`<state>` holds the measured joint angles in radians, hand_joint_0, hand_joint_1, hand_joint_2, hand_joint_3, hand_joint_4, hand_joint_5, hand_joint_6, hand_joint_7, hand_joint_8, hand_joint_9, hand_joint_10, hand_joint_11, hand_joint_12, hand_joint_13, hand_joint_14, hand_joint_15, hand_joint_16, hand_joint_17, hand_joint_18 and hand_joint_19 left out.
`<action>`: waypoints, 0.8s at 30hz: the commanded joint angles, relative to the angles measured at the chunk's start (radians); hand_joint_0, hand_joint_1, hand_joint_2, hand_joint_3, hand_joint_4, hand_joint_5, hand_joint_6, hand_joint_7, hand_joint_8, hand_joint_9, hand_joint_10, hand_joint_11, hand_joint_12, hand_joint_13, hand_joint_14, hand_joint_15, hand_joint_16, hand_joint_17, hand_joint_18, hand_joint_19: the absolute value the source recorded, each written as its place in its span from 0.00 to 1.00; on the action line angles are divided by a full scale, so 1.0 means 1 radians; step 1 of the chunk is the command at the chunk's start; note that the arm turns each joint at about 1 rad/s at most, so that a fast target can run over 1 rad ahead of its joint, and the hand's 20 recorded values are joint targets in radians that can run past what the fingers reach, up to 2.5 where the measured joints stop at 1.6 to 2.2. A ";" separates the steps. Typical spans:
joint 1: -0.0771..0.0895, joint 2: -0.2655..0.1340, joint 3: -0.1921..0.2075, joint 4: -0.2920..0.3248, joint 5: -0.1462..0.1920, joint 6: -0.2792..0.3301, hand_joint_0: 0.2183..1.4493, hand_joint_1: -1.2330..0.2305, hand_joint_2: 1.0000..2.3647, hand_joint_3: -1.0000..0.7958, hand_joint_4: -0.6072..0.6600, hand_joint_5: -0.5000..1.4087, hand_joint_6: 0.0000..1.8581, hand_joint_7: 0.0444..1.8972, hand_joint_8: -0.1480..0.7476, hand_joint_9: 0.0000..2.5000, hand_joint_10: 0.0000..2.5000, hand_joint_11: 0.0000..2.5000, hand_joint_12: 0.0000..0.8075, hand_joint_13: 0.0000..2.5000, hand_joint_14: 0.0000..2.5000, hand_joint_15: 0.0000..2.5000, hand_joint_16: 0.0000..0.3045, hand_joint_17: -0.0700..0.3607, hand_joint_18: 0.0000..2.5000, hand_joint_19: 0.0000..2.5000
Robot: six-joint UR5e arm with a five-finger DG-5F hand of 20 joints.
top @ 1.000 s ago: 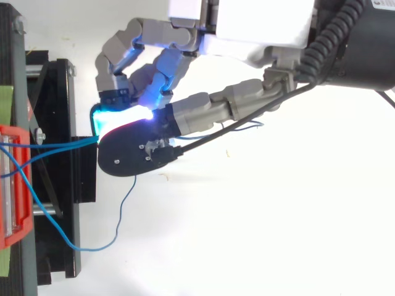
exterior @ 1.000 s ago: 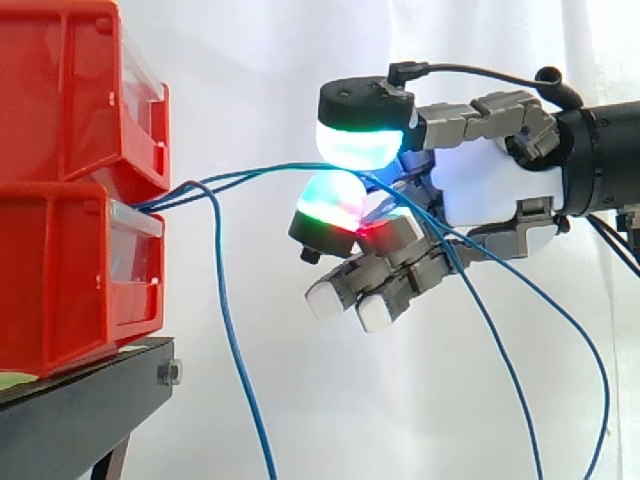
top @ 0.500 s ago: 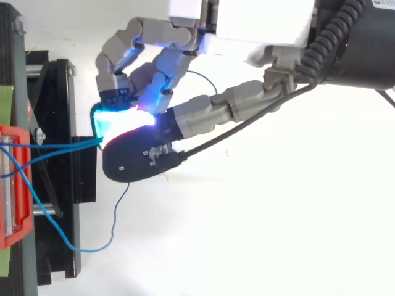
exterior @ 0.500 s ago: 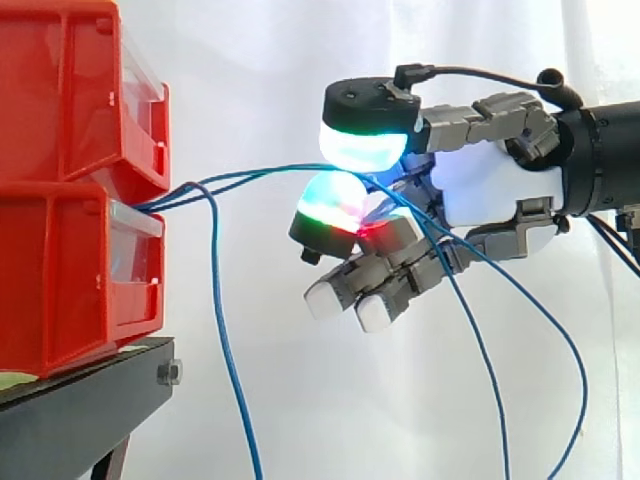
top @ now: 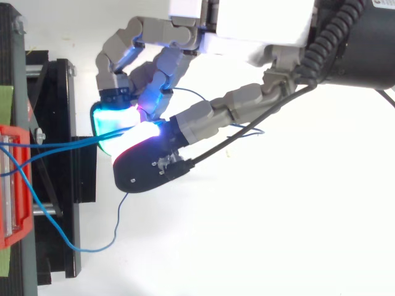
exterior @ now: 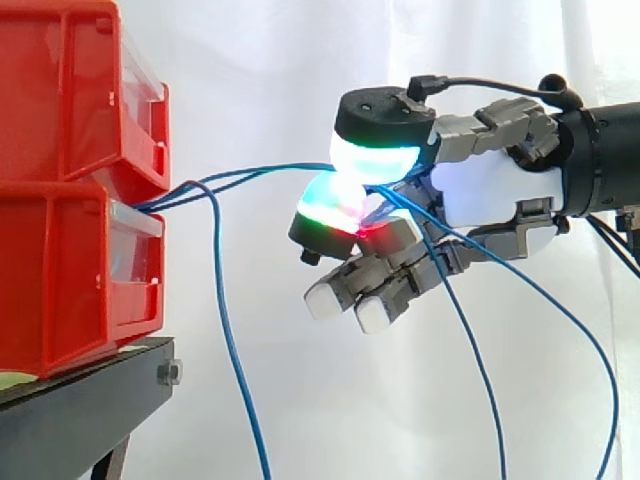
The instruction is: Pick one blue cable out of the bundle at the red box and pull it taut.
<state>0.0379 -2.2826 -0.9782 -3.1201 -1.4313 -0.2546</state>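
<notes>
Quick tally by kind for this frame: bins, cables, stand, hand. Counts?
red bins: 2
blue cables: 3
black stand: 1
robot hand: 1
Total: 7

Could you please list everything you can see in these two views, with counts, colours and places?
red plastic storage bins: two, red, stacked at the left on the stand.
black stand: one, black, under the bins.
thin blue cables: about three strands, blue, coming out between the bins; two run to the hand, one hangs down.
white curtain: one, white, behind everything.
hand: one, white and grey with glowing pads, right of the bins, thumb and a finger pinched on the thin blue cables.
arm: one, black, entering from the right edge of the side view.
</notes>
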 commanded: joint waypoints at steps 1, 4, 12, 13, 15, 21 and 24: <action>0.000 0.000 -0.001 0.000 0.000 0.000 0.41 0.23 0.01 0.36 0.57 0.17 0.49 0.51 0.57 0.40 0.01 0.46 0.46 0.25 0.01 0.14 0.17 0.43 0.26 0.15; 0.000 0.000 0.001 0.000 0.002 0.000 0.42 0.21 0.00 0.31 0.61 0.17 0.50 0.50 0.57 0.40 0.01 0.46 0.45 0.25 0.01 0.14 0.17 0.43 0.26 0.15; 0.000 0.000 -0.001 0.000 0.002 0.000 0.20 0.27 0.00 0.28 0.64 0.17 0.49 0.49 0.62 0.42 0.00 0.47 0.50 0.26 0.01 0.15 0.19 0.47 0.27 0.17; 0.000 0.000 -0.001 0.000 0.002 0.000 0.18 0.29 0.00 0.28 0.64 0.17 0.49 0.49 0.64 0.42 0.01 0.46 0.51 0.27 0.01 0.15 0.20 0.48 0.28 0.17; 0.000 0.000 -0.001 0.000 0.002 0.000 0.17 0.33 0.00 0.28 0.63 0.18 0.48 0.49 0.64 0.43 0.00 0.46 0.51 0.27 0.01 0.15 0.21 0.49 0.28 0.18; 0.002 0.000 -0.001 0.000 0.002 -0.002 0.26 0.40 0.00 0.32 0.60 0.19 0.47 0.55 0.58 0.44 0.01 0.47 0.46 0.26 0.01 0.15 0.18 0.45 0.26 0.20; 0.004 0.000 -0.001 0.003 0.002 -0.002 0.28 0.41 0.01 0.36 0.61 0.19 0.47 0.55 0.59 0.45 0.01 0.46 0.47 0.26 0.01 0.16 0.18 0.45 0.26 0.19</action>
<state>0.0405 -2.2826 -0.9787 -3.1186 -1.4296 -0.2561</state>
